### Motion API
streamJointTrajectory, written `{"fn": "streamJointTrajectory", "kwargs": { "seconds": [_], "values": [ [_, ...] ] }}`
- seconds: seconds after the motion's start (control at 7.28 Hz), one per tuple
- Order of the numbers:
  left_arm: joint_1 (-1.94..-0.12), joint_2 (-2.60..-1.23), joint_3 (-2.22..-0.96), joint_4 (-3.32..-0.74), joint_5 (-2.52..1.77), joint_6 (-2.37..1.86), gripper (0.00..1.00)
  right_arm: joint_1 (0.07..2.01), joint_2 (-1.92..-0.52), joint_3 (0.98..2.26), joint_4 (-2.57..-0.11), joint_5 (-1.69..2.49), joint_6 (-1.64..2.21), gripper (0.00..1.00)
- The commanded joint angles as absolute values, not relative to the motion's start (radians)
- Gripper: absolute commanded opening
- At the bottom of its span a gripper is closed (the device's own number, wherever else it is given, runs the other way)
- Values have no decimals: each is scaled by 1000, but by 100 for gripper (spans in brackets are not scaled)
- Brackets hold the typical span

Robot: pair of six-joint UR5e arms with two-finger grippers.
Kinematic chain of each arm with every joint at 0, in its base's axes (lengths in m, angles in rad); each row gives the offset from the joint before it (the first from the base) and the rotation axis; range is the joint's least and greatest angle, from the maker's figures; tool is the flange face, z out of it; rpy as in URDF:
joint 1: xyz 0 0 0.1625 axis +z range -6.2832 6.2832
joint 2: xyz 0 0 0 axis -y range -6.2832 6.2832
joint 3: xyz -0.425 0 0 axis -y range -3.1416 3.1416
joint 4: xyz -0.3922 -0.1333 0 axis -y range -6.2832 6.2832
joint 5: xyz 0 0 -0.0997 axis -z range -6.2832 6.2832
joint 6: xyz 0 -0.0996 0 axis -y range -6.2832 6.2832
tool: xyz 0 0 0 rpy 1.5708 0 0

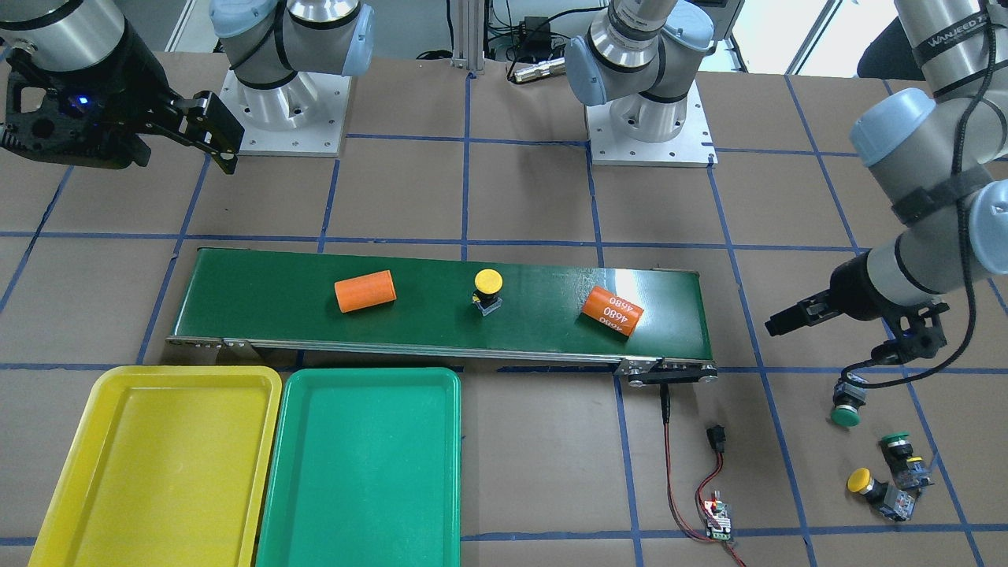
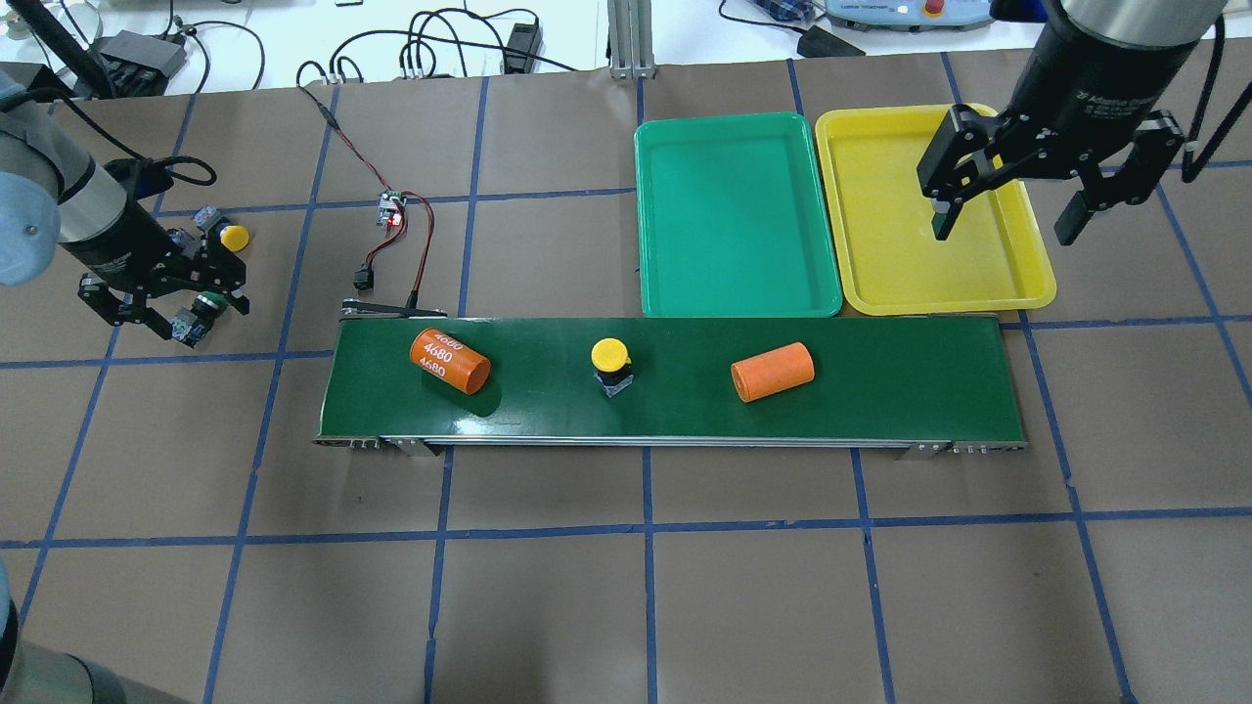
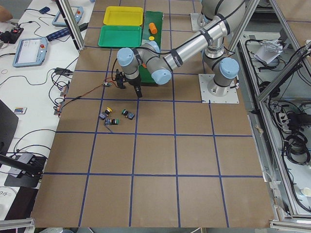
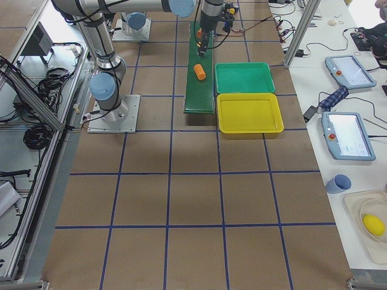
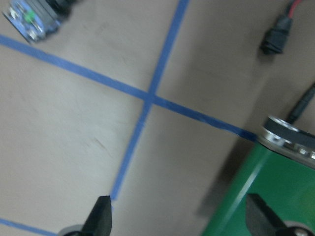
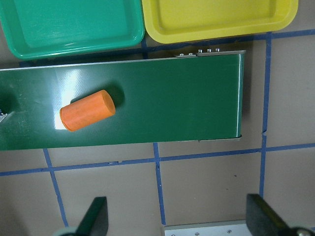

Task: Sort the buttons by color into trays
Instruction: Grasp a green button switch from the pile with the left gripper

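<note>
Crowding the overhead view at the table's (image 2: 587,606) end, the left pincer (image 5: 179,219) hangs by a cluster of buttons well off the belt (image 2: 880,381). A green button (image 2: 207,307) and a yellow button (image 2: 233,237) show there, while the second green button (image 1: 896,447) is plain only from the front camera. The pincer's fingers are spread with nothing between them. Its wrist view is blurred, and a button is cut off at one corner.

The right pincer (image 2: 1007,217) hangs released high up, away from the yellow tray (image 2: 1017,288), which lies beside the green tray (image 2: 734,301).

A fourth button (image 2: 608,362), yellow, stands upright mid-belt between a plain orange cylinder (image 2: 773,372) and a marked orange cylinder (image 2: 448,360) reading "4680". Lettering on the arms is too small to read.
</note>
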State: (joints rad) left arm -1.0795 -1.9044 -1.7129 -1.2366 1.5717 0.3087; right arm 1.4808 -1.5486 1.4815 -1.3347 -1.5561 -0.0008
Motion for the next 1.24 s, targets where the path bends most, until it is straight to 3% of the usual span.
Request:
{"fn": "streamJointTrajectory", "kwargs": {
  "seconds": [0.0,0.82,0.96,1.1],
  "values": [
    [-1022,-2001,-1707,-1085,1583,673,100,1526,-1545,1537,-1423,-1554,11,100],
    [-1023,-2151,-1637,-993,1672,1164,98,1574,-1583,1568,-1440,-1552,15,100],
    [-1020,-2155,-1637,-992,1667,1170,77,1574,-1580,1569,-1439,-1552,9,100],
    [-1020,-2160,-1637,-992,1667,1170,39,1574,-1575,1569,-1439,-1552,9,100]
  ]
}}
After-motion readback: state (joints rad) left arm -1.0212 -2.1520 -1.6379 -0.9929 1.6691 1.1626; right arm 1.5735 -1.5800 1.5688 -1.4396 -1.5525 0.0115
